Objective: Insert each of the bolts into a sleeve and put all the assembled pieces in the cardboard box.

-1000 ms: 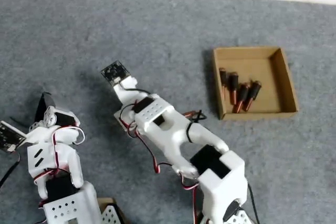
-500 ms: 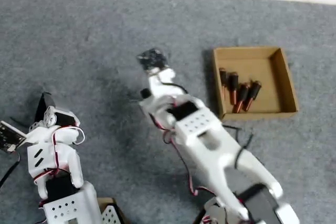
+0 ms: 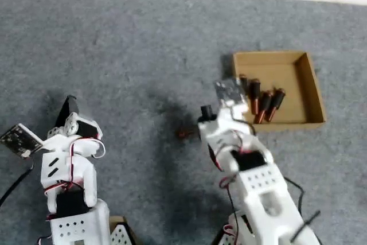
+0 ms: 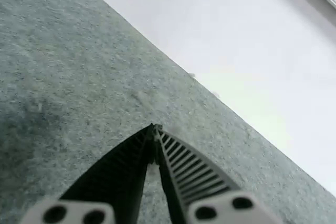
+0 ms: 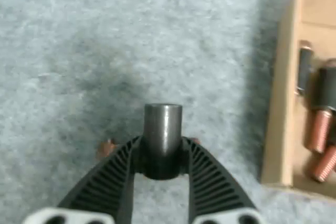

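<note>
Partly hidden bolt (image 5: 107, 148), sleeve (image 5: 163, 127) in right tool (image 5: 161, 149)

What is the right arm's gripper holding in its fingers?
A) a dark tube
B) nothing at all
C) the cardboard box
A: the right wrist view shows the right gripper shut on a dark tube, a sleeve, held apart from the cardboard box.

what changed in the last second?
The right tool, shut on a dark sleeve, swung across from the middle of the table to just beside the cardboard box. The left tool, shut with nothing in it, shifted slightly. The box and the four assembled pieces inside it stayed put.
</note>
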Controlling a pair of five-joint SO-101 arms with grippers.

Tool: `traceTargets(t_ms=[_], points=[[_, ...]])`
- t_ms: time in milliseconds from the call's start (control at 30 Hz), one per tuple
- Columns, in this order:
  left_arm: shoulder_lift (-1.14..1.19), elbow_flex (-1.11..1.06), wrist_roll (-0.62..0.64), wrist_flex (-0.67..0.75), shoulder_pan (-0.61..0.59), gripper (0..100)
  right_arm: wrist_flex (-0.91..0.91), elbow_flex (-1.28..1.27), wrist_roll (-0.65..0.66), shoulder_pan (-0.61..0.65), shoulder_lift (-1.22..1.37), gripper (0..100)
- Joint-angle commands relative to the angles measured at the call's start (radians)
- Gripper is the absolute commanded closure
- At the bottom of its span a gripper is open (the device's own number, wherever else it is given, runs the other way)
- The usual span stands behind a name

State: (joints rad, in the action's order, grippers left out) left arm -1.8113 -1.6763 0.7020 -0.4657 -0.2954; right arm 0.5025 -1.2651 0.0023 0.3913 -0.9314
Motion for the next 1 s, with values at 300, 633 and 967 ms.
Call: traceTargets(t_ms=[300,633,967], points=[[-0.015,-0.019,-0.008,0.017,0.019,99,-0.022,-0.423,0.175,-0.183,-0.697,99.4],[-0.015,-0.019,-0.104,-0.011,0.019,99,0.22,-0.486,0.175,-0.274,-0.88,99.4],[-0.016,-0.008,-0.334,-0.064,0.051,99,0.222,-0.49,0.18,-0.329,-0.88,99.4]])
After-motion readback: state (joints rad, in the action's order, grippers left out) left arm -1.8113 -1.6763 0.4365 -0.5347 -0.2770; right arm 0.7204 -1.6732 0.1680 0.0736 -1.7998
